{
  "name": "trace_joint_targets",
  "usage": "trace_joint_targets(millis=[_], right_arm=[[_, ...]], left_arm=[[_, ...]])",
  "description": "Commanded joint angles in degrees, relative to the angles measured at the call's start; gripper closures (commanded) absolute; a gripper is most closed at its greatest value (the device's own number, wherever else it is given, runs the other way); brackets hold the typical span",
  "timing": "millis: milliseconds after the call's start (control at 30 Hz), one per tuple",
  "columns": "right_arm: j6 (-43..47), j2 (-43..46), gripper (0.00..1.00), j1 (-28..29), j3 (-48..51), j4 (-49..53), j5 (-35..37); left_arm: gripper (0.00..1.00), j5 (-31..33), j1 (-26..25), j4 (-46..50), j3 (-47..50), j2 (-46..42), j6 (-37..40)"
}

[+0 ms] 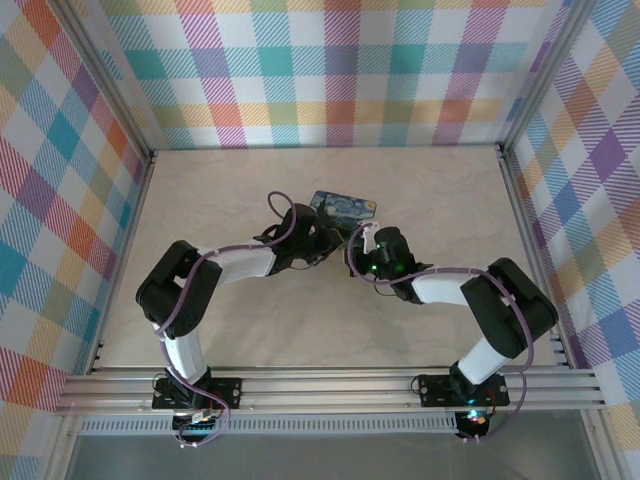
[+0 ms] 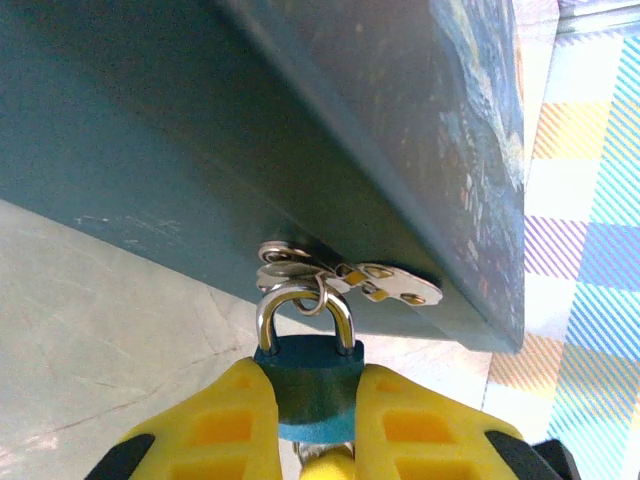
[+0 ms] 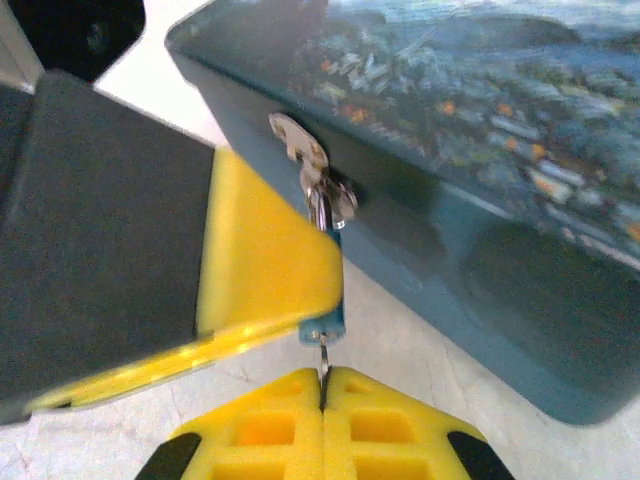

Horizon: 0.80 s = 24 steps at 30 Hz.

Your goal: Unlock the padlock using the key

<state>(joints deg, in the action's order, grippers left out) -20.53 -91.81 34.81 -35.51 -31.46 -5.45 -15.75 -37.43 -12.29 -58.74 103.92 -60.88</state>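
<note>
The small blue padlock (image 2: 306, 385) hangs by its silvery shackle (image 2: 304, 298) from the hasp (image 2: 392, 285) on the front of the blue painted tin (image 2: 300, 130). My left gripper (image 2: 315, 412) is shut on the padlock's body, one yellow finger on each side. In the right wrist view the padlock's bottom edge (image 3: 325, 326) peeks out below the left gripper's yellow finger (image 3: 262, 262). The thin dark key (image 3: 323, 356) stands upright with its tip in the padlock's underside. My right gripper (image 3: 323, 380) is shut on the key's lower end.
The tin (image 1: 345, 208) sits mid-table with both grippers meeting just in front of it, the left gripper (image 1: 328, 240) and the right gripper (image 1: 360, 247) almost touching. Checked walls enclose the pale tabletop (image 1: 220, 180) on three sides.
</note>
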Motion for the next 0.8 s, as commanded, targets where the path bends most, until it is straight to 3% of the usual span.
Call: trace_joint_targets(millis=[0, 767], right_arm=[[0.00, 0.68, 1.00, 0.35, -5.36, -18.44, -7.24], [-2.53, -0.31, 1.00, -0.09, 1.70, -17.21, -4.91]], left_arm=[[0.87, -9.47, -4.17, 0.51, -0.98, 1.62, -0.71], [0.86, -9.98, -4.18, -1.96, -0.88, 5.90, -1.80]])
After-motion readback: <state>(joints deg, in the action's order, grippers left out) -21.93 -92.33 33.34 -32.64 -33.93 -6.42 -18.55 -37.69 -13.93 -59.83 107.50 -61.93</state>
